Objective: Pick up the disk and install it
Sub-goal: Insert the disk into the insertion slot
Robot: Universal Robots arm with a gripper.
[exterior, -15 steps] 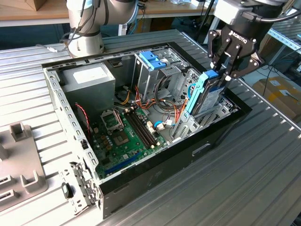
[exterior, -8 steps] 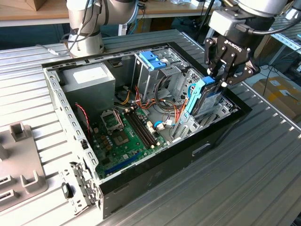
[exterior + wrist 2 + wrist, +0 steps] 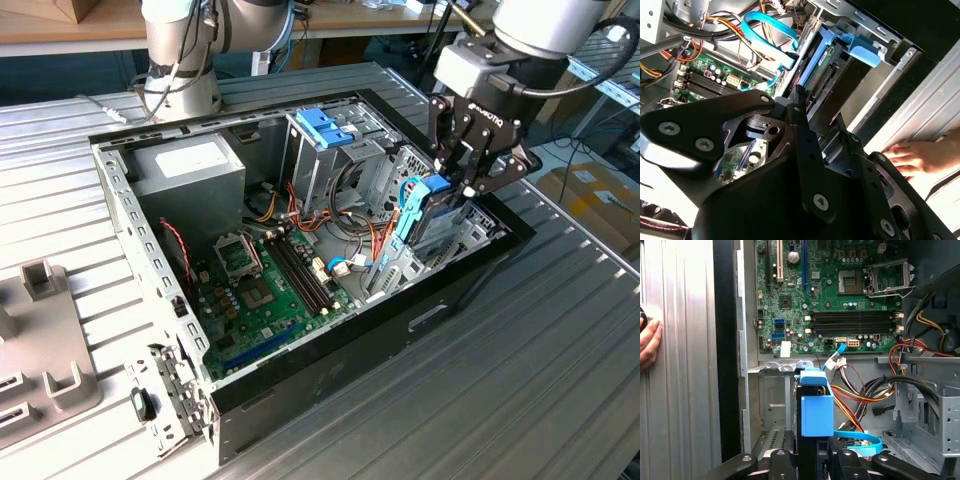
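One ribbed metal surface [image 3: 560, 340] carries an open black computer case [image 3: 330, 375] lying on its side. Inside it sit a grey power-supply box [image 3: 190, 170] with a white sticker, a bare-metal cage [image 3: 325, 128] capped in blue plastic, and a green motherboard [image 3: 265, 295] with dark memory slots.

At the end of the case toward the exterior view's right, the black tool [image 3: 468, 185] hangs over the drive bay with the disk [image 3: 425, 215] directly beneath it. The tool's fingers are drawn in against the disk's upper end, one on each flat face, and grip it. The disk stands on edge, its lower part down among the bay's perforated steel walls.

In the first wrist view the disk [image 3: 817, 407] is seen edge-on, a narrow dark slab with a smooth blue plastic rail and tab on its end, running out from between the tool's [image 3: 812, 467] fingers. In the second wrist view the disk [image 3: 822, 57] shows a blue rail along its side and a green circuit-board face.

A flat blue data cable [image 3: 767, 25] loops beside it, near bundled orange, red and yellow wires [image 3: 850, 395].

A person's hand [image 3: 649, 342] rests on the ribbed surface just outside the case wall.
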